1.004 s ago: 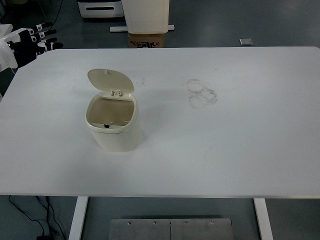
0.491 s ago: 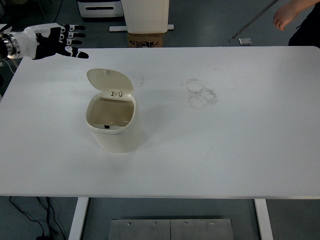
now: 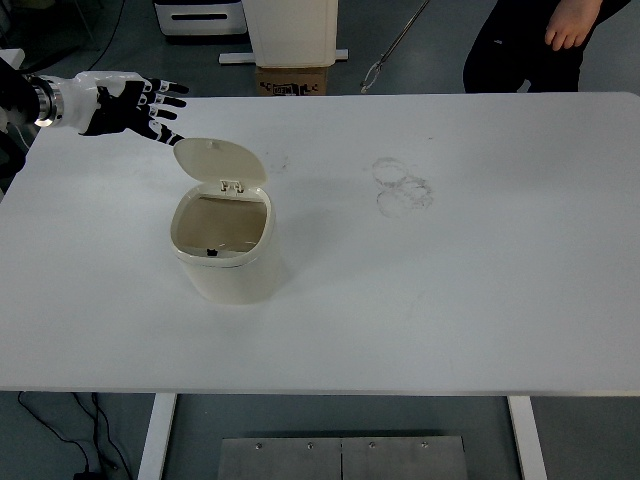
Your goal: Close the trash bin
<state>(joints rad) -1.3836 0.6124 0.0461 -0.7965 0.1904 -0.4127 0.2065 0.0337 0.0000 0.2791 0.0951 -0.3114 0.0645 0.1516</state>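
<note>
One table: the white table [image 3: 450, 300] fills most of the head view, bare apart from the bin and some faint ring marks [image 3: 403, 187] right of centre toward the far edge.

Person: a person [image 3: 535, 40] stands beyond the far right corner, one hand hanging at the picture's top; a thin rod leans beside them, and I cannot tell whether they hold it.

Trash bin: the small cream trash bin [image 3: 225, 250] stands upright on the left half of the table, well back from the near edge, with its mouth open and a small dark latch at the front rim.

Lid: the lid [image 3: 220, 162] is hinged at the bin's far rim and stands tipped up and back, its inner face toward the camera.

Left hand: the left hand [image 3: 125, 103] reaches in from the left edge, above the table's far left corner, close behind and to the left of the raised lid but apart from it; its fingers are spread wide and hold nothing.

Right hand: not visible.

Handling, as a judgement: the bin looks like thin, light, stiff plastic, smooth enough to slide on the tabletop if pushed sideways. The lid probably swings freely on its hinge.

Where to touch: no grasp seems needed; the back of the lid near its top edge is the place to press, forward and down, so the force runs into the table and not across it.

Risk: a hard push low on the lid could tip or scoot the bin.
</note>
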